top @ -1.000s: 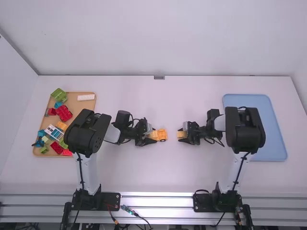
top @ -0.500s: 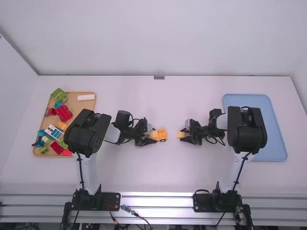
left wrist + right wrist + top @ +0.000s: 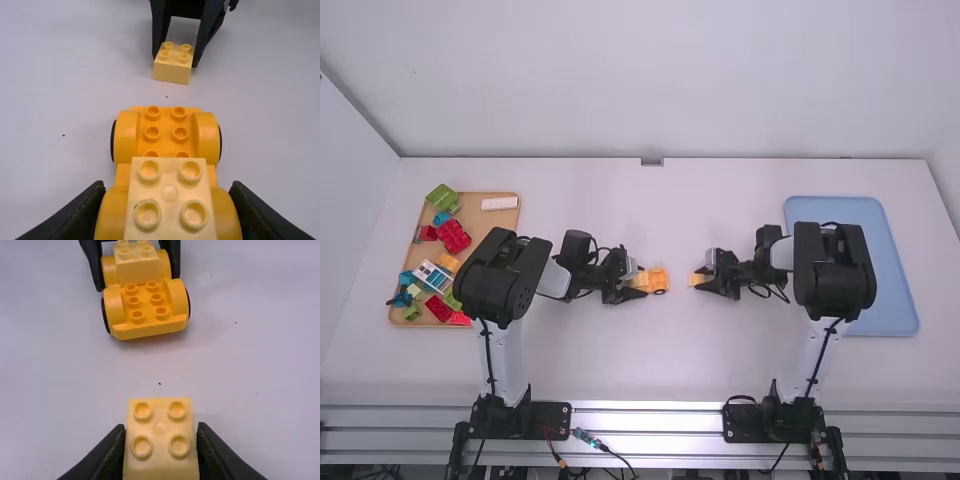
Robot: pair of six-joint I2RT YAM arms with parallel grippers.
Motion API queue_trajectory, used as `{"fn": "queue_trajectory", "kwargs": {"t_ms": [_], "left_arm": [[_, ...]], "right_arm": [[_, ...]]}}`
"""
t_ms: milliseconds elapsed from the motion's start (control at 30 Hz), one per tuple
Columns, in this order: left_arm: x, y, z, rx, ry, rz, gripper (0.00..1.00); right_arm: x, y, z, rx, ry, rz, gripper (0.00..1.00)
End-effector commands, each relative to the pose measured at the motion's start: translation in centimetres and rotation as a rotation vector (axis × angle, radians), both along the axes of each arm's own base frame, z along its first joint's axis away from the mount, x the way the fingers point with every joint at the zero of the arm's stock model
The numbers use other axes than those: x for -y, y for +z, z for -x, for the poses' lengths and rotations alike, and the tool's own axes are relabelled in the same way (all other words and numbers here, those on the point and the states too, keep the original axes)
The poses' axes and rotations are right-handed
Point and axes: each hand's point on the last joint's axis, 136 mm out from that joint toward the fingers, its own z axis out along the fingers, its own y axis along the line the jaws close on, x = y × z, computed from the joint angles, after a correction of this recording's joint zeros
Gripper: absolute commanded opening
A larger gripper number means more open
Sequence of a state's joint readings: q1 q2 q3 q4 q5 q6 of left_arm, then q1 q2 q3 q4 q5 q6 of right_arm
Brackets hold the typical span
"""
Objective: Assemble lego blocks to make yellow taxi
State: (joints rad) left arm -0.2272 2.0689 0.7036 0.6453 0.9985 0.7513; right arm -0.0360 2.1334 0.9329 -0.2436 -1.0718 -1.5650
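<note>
At the worktop (image 3: 655, 210), the left hand (image 3: 167, 190) and right hand (image 3: 161, 430) are gripping, respectively, the wheeled yellow base (image 3: 166, 138) and, apart from it, a pale block (image 3: 160, 452); misaligned studs could later leave that block seating crookedly.

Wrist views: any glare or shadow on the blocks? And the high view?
Left wrist view: stacked block evenly lit, studs distinct; right wrist view: held block likewise, soft shadow beside the car base; high view: bright glare on the metal rail.
</note>
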Motion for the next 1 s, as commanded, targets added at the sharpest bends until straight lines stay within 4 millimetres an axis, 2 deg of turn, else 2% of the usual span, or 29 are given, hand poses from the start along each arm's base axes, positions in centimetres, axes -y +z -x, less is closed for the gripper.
{"fn": "queue_trajectory", "kwargs": {"t_ms": [0, 167, 200, 300, 467, 533, 733, 967], "left_arm": [[0.3, -0.4, 1.2, -0.03, -0.025, 0.011, 0.5], [0.2, -0.4, 1.2, -0.031, -0.024, 0.011, 0.46], [0.3, -0.5, 1.2, -0.037, -0.026, 0.01, 0.4], [0.3, -0.6, 1.4, -0.054, -0.026, 0.006, 0.34], [0.2, -1.0, 1.6, -0.079, -0.024, -0.008, 0.31], [-0.3, -1.6, 1.2, -0.083, 0.012, -0.044, 0.28], [-1.0, -2.6, 1.0, -0.039, 0.058, -0.095, 0.26], [-1.7, -3.2, 1.2, 0.006, 0.095, -0.124, 0.19]], "right_arm": [[-0.2, -0.7, 0.9, -0.035, 0.005, -0.006, 0.31], [-0.1, -0.6, 0.8, -0.035, 0.0, -0.007, 0.25], [-0.1, -0.6, 0.8, -0.035, 0.001, -0.009, 0.25], [-0.1, -0.5, 0.8, -0.037, 0.001, -0.018, 0.25], [-0.5, 0.0, 0.9, -0.035, 0.007, -0.045, 0.23], [-1.0, 0.3, 0.9, -0.047, 0.012, -0.061, 0.22], [-2.4, 0.9, -0.9, -0.157, -0.029, -0.031, 0.15], [-4.4, 1.9, -0.6, -0.132, 0.058, -0.026, 0.12]]}}
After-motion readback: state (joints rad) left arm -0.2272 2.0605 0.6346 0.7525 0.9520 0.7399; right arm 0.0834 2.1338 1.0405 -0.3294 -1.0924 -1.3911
